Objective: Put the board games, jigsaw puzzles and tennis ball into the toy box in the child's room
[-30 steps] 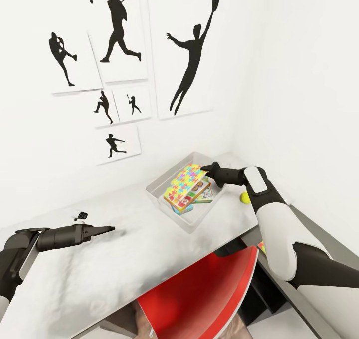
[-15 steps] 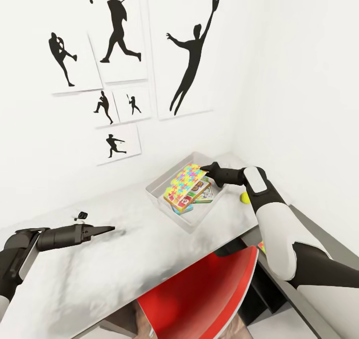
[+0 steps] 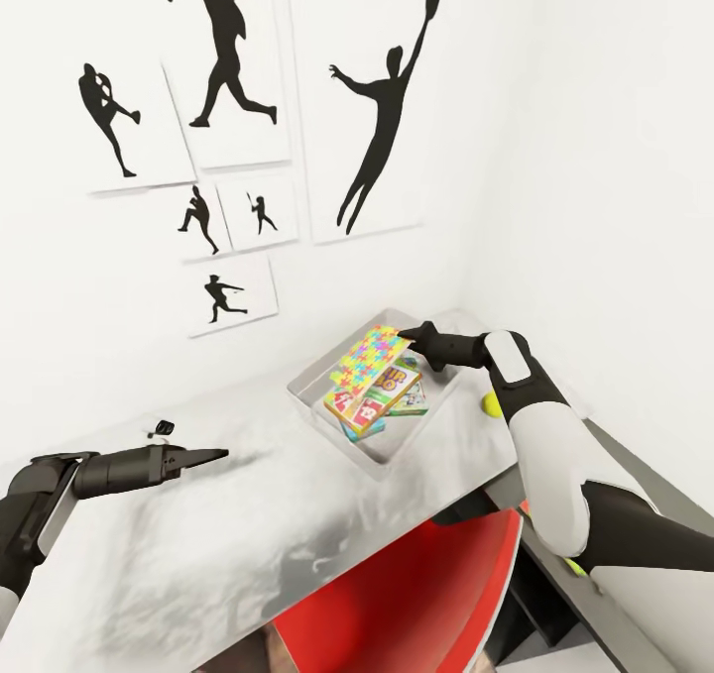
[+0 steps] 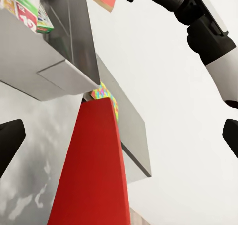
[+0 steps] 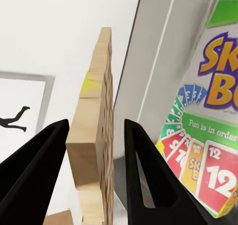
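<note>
while my right arm reaches forward over the table [image 3: 198, 544], elbow bent and forearm angled in toward the wall, the right gripper [image 3: 405, 334] sits above the far rim of the toy box [image 3: 315, 397]. its fingers [image 5: 148, 175] straddle the edge of a jigsaw puzzle [image 3: 365, 361]; the right wrist view shows the wooden edge between both fingers with thin gaps either side, so i cannot tell if it is a firm pinch. the puzzle sheet hangs tilted over the box, lower end in the air above the games inside. board game [image 3: 389, 388] under it reads "skip-bo" in part, "fun is in order", cards marked "12". more boxes stacked below, print too small to read. tennis ball [image 3: 490, 405] lies on the table just beside my right forearm, outside the box. second puzzle [image 4: 105, 93] shows on the lower grey shelf behind the red chair [image 3: 416, 604]. left arm is stretched low across the table, left gripper [image 3: 220, 453] open, holding nothing, well apart from the box.
</note>
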Motion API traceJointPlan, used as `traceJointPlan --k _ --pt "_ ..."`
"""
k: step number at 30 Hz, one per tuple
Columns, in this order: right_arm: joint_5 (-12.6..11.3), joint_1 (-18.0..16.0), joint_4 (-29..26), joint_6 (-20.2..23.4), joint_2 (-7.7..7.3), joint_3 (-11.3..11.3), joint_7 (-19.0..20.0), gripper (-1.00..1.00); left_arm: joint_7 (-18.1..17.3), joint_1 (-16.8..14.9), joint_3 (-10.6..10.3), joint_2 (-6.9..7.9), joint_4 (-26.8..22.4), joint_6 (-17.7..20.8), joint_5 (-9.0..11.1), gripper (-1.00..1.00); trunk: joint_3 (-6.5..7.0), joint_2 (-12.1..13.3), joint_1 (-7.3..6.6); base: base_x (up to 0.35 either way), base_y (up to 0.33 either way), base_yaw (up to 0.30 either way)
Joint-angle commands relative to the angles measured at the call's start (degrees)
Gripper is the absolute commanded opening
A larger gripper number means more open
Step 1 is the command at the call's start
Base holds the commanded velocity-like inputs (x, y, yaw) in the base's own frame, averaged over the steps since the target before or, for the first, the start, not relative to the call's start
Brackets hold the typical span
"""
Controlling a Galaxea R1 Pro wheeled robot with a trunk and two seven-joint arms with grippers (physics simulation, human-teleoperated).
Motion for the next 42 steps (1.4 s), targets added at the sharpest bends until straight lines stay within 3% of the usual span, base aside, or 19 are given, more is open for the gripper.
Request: traceJointPlan --k 1,42 --pt "0.29 -0.07 -0.02 0.35 0.09 -0.45 0.17 -1.0 -0.2 -0.04 -0.02 0.02 -0.01 0.61 0.01 1.0 -0.11 -0.11 0.04 0.044 0.0 0.0" --pt "0.38 -0.07 0.01 0.29 -0.04 -0.49 -0.02 -1.0 -0.29 -0.04 -0.1 0.02 -0.01 0.61 -0.08 1.0 -0.4 -0.11 0.04 0.027 0.0 0.0"
